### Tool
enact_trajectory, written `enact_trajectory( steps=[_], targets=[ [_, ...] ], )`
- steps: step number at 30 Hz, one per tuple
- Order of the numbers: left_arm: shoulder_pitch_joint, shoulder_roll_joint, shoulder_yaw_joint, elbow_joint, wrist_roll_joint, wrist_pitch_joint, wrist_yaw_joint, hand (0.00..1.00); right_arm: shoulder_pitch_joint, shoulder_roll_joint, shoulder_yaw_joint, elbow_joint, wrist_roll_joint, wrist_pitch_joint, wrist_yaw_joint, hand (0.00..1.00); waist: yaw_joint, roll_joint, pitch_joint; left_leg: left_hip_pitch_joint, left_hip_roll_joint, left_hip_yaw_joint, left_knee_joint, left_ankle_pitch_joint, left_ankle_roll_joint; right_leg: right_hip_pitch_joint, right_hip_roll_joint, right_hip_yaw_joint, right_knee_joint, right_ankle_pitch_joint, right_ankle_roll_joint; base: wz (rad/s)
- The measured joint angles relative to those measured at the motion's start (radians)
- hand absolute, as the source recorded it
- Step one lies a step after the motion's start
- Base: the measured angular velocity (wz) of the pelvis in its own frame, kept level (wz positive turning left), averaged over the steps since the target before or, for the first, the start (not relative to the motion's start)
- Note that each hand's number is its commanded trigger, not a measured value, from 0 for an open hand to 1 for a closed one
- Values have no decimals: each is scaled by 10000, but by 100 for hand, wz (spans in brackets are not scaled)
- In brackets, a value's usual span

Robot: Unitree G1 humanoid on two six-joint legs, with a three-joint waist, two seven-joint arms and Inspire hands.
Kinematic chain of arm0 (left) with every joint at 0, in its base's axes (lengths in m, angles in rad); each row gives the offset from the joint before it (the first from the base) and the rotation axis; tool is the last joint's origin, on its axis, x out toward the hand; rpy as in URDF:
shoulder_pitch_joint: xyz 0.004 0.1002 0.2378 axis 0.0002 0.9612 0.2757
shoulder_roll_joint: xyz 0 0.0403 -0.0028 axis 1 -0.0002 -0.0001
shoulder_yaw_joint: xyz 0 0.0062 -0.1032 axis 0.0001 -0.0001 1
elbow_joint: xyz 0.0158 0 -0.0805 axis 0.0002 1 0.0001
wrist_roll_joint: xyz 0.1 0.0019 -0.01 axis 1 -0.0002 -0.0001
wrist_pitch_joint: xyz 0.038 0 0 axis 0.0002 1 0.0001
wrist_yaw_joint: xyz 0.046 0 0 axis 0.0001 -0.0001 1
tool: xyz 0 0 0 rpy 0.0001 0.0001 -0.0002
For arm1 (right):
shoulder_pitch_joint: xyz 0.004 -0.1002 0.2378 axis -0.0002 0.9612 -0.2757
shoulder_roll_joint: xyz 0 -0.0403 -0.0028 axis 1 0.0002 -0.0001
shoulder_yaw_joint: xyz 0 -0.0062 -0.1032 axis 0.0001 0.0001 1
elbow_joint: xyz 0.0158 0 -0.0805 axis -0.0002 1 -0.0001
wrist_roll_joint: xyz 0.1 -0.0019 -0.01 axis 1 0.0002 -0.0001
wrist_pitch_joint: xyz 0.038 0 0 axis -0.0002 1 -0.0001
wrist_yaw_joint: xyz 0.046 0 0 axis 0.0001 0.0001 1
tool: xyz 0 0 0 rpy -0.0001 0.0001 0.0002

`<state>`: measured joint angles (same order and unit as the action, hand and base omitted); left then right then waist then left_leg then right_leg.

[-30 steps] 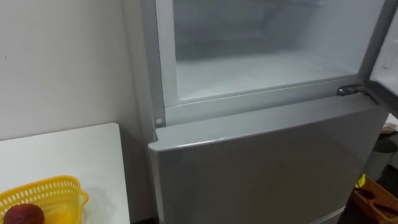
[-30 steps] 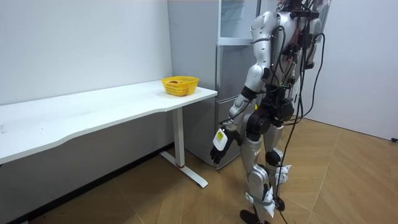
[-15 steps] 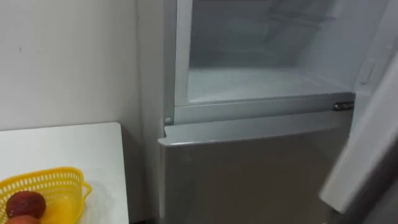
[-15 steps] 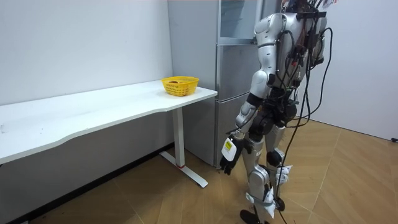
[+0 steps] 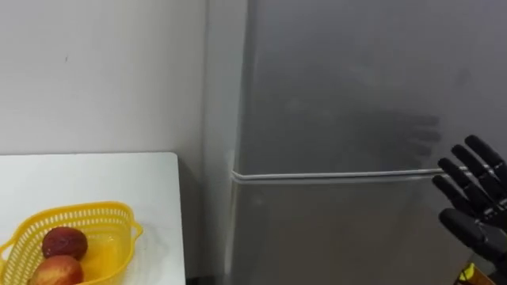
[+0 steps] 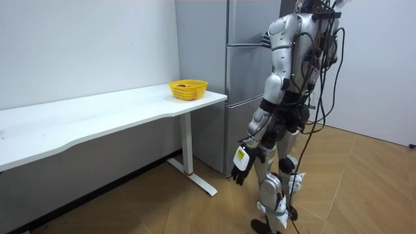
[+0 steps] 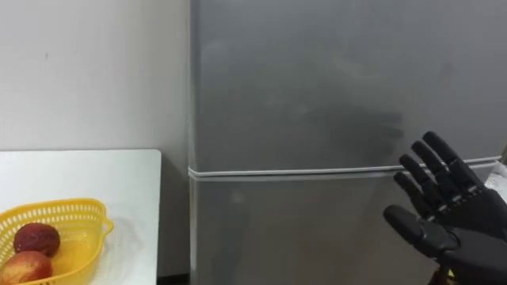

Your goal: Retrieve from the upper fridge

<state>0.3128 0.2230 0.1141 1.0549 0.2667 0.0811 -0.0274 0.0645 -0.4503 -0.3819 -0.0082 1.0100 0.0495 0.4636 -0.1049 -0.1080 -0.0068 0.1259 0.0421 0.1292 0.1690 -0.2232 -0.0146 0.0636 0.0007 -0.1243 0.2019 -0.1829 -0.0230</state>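
Note:
The grey fridge's upper door [image 5: 356, 87] is shut, and a thin seam divides it from the lower door [image 5: 341, 229]. My right hand [image 7: 447, 207] is open with straight, spread fingers at the door's right side, at seam height; whether it touches the door I cannot tell. From the room camera that hand [image 6: 265, 40] is raised against the upper door. My left hand [image 6: 239, 169] hangs by my thigh with relaxed fingers and holds nothing. A yellow basket [image 5: 89, 212] with two reddish fruits [image 5: 65, 242] stands on the white table [image 5: 103, 174] to my left.
The white table [image 6: 97, 117] runs along the wall and ends right beside the fridge [image 6: 244, 84]. I stand upright on the wooden floor [image 6: 364, 188] directly before the fridge. Open floor lies behind me and to the room view's right.
The upper fridge door has swung from open to shut, hiding the empty compartment. My right hand has come into the eye views. The camera has turned, bringing more of the basket into view.

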Motion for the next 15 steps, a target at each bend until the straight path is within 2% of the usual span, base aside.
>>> enact_trajectory(
  steps=[1, 3, 8, 12, 14, 15],
  targets=[
    [0, -16, 3, 74, 3, 2, 11, 0, 0, 0, -81, 1, 7, -1, -114, 0, 0, 44, 32, 20, -6, -13, 1, 0, 0, 58, -6, -17, -21, 1, 2, 0],
    [7, -64, 29, 70, 4, 6, 88, 0, 0, 0, -295, 2, 41, 1, -314, 0, -14, 63, 40, 28, -8, -7, -4, 0, 0, 68, -9, -25, -43, 0, 3, 2],
    [45, -108, 46, 50, 26, 42, 256, 0, 12, 17, -1273, 1058, -151, -3, -908, 0, -173, 63, 15, -43, -13, -45, 9, 1, 0, 210, -10, -151, -351, 17, 18, 13],
    [61, -92, 45, 34, 20, 135, 275, 0, 217, 41, -1343, 2218, -422, -61, -1359, 0, -151, 94, 19, 55, -3, 29, 2, 1, -2, 229, 4, -65, -333, 20, 15, -9],
    [8, -90, 41, -18, 23, 235, 463, 0, 734, 151, -1078, 3372, -673, -10, -1742, 0, -8, 56, -59, 109, 4, 74, -1, 2, -2, 239, 14, 11, -327, 20, 15, -10],
    [-29, -95, 40, -22, 12, 238, 462, 0, 824, 190, -1031, 3621, -788, 54, -1833, 0, 24, 72, -48, 97, 4, 77, -5, 2, -2, 224, 14, 15, -322, 20, 15, -5]
  ],
)
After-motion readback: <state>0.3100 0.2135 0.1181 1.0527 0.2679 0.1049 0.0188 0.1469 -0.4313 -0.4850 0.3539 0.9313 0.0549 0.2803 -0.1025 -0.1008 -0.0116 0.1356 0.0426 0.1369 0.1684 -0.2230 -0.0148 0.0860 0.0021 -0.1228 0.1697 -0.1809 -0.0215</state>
